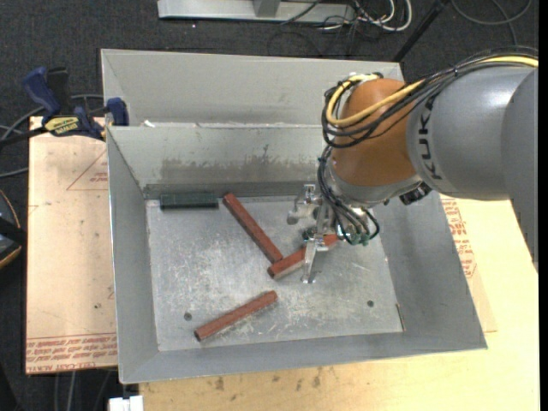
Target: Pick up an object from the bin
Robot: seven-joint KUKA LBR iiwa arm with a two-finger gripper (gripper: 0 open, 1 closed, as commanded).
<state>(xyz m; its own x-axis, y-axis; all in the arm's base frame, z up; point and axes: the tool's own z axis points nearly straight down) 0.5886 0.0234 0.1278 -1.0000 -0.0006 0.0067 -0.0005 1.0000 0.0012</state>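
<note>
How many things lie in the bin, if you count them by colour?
Reddish-brown sticks: 3, namely the slanted stick in the middle, the short stick at the gripper, and the front stick.
Dark bar: 1, by the back wall.
Total: 4.

This looks like a robot lab or workroom. A big grey robot arm (479,135) with an orange cover (372,144) and yellow wires (360,116) reaches over a grey metal bin (128,229). The floor (51,24) is dark carpet. Past the bin's far edge, loose cables (381,2) lie in a tangle beside the flat metal foot (248,7) of a stand.
</note>
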